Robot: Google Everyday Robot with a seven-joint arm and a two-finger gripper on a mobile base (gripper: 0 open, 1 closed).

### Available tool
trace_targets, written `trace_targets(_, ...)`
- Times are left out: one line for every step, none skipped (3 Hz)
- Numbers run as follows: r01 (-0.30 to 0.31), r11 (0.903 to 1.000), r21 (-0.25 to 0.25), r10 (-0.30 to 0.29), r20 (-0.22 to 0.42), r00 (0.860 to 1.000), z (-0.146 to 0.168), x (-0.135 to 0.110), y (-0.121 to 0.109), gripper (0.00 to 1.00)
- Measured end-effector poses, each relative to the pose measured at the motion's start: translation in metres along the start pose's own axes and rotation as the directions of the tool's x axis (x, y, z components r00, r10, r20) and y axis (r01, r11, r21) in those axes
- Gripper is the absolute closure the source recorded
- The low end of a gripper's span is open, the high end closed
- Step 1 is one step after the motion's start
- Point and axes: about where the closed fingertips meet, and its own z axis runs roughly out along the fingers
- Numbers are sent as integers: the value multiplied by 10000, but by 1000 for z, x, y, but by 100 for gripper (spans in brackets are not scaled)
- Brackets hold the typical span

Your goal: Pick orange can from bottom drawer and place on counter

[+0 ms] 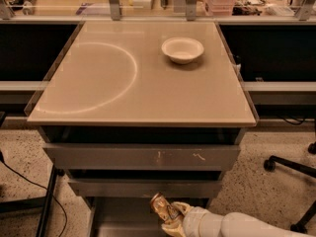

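The orange can (pixel 162 207) is a shiny golden can, tilted, at the bottom middle of the camera view. It is over the open bottom drawer (pixel 121 218), whose grey floor shows below the two upper drawers. My gripper (pixel 170 217) comes in from the lower right on a white arm and is shut on the can. The beige counter (pixel 143 78) with its white arc lies above, at the centre of the view.
A white bowl (pixel 182 49) sits on the counter's far right part. The two scratched upper drawers (pixel 143 157) overhang the bottom drawer. An office chair base (pixel 291 167) stands at the right and a black cable (pixel 29 181) at the left.
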Motion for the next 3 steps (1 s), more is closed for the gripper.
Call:
trace_targets(-175,9998,-53,175,107,9998,-50,-51,15,100)
trace_targets(124,9997,191,-123,-17,9999,-95,-100,5,100)
trace_targets(1027,9933,525,-1005,-431,9940,-124,-132,-2,100)
